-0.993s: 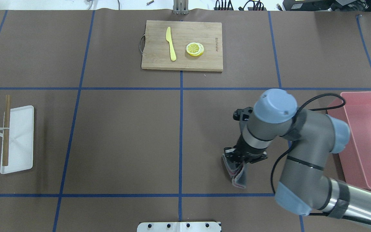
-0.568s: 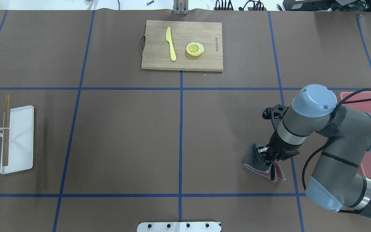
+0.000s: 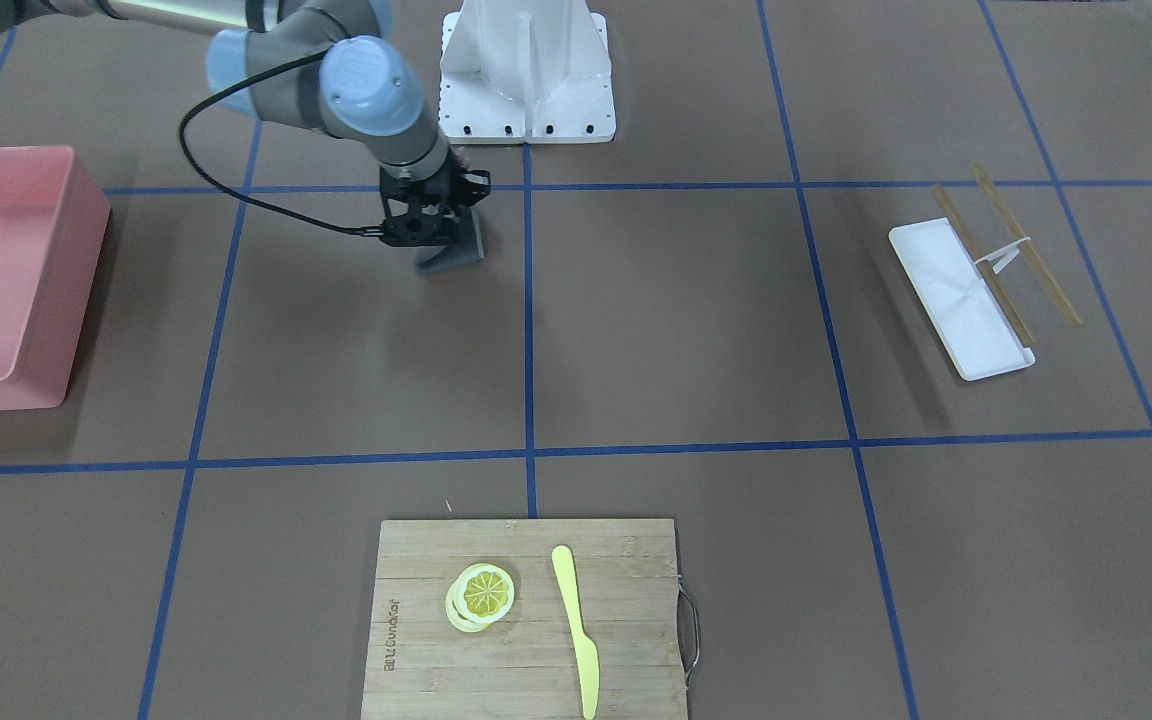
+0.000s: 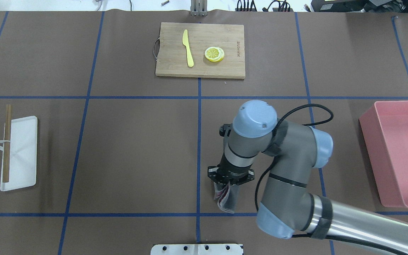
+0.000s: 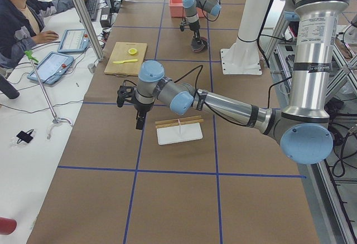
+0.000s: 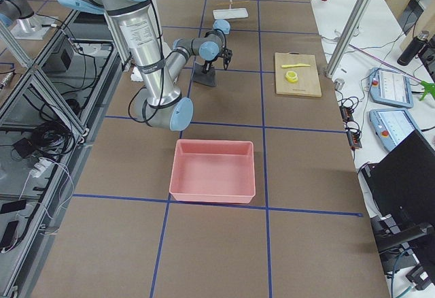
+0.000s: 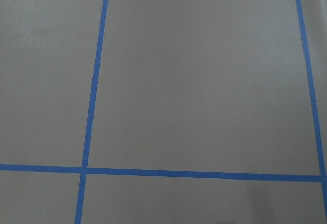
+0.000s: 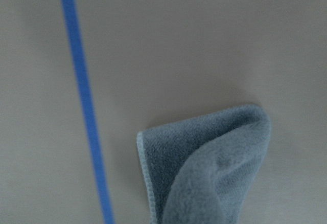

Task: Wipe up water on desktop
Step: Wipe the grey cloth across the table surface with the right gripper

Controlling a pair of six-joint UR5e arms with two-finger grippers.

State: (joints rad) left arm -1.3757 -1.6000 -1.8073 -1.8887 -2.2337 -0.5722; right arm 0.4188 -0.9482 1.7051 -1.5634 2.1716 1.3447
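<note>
The desktop (image 4: 136, 152) is a matte brown top with blue tape lines; I see no water on it. My right gripper (image 4: 229, 180) points down and is shut on a grey cloth (image 4: 227, 199) with a pink edge. The cloth trails on the desktop just right of the centre tape line. It also shows in the front-facing view (image 3: 458, 250) and in the right wrist view (image 8: 214, 168). My left gripper (image 5: 139, 122) hangs above the desktop near the white tray, away from the cloth; I cannot tell whether it is open or shut.
A bamboo cutting board (image 4: 225, 67) with a yellow knife (image 4: 188, 47) and lemon slices (image 4: 214, 54) lies at the far middle. A pink bin (image 4: 370, 148) stands at the right. A white tray (image 4: 21, 166) with wooden sticks (image 4: 7, 141) lies at the left.
My right gripper swept the cloth to the right, then back left past where it began, to just right of the centre tape line.
</note>
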